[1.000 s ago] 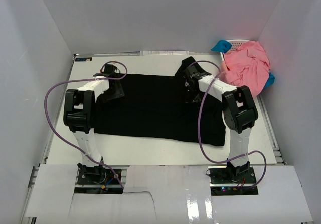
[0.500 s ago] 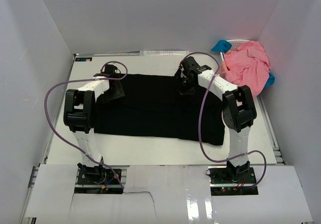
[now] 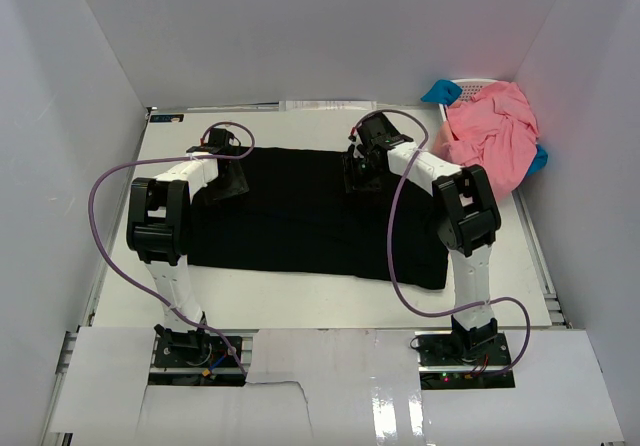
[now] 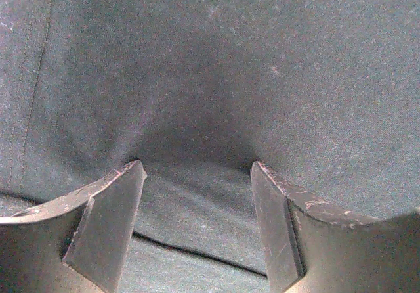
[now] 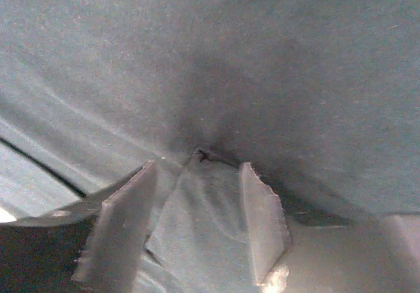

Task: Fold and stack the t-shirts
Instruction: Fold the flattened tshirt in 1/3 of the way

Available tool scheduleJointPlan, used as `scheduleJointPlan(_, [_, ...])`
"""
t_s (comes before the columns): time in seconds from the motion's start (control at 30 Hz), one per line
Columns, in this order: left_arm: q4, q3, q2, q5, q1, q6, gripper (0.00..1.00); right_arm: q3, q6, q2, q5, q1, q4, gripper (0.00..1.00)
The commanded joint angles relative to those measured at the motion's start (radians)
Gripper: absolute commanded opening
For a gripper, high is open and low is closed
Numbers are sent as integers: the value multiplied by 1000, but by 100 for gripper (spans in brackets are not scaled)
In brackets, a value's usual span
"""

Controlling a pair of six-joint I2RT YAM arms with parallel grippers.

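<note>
The left gripper [image 4: 197,168] stands with its jaws wide apart. Its flat, dark, scuffed fingers [image 4: 105,221] press their tips down into the black t-shirt [image 3: 300,216]. The cloth is a fine matte knit flecked with lint. It dips into a shallow shadowed hollow between the tips, and a layered edge crosses the gap just behind them. A double line of hem stitching runs down the left side of that wrist view.

The right gripper [image 5: 198,168] has wedge-shaped fingers [image 5: 262,221] set somewhat closer together. A gathered fold of the same black cloth rises between them to a small peak, and creases fan out from it. The jaws are open and only bracket that fold.

From above, the black t-shirt lies spread flat as a wide rectangle across the white table [image 3: 300,291]. The left gripper is planted near its rear left part and the right gripper near its rear middle.

Each arm rises from its base at the near edge, bends at a bulky black elbow and reaches rearward with a white forearm. The wrist is tipped down onto the shirt and a purple cable [image 3: 95,201] loops alongside.

The salmon-pink t-shirts [image 3: 490,136] sit crumpled in a heap at the far right, over a white lattice basket [image 3: 480,86].
</note>
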Motion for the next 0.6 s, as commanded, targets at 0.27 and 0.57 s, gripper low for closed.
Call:
scheduleJointPlan(0.27, [-46,-40,31,-9,-10,15,77,-19,-51,-191,249,-32,-18,64])
scheduleJointPlan(0.57, [-90,35,-44,86,-30,26,77,-163,-33,-269,302,-149,-64,63])
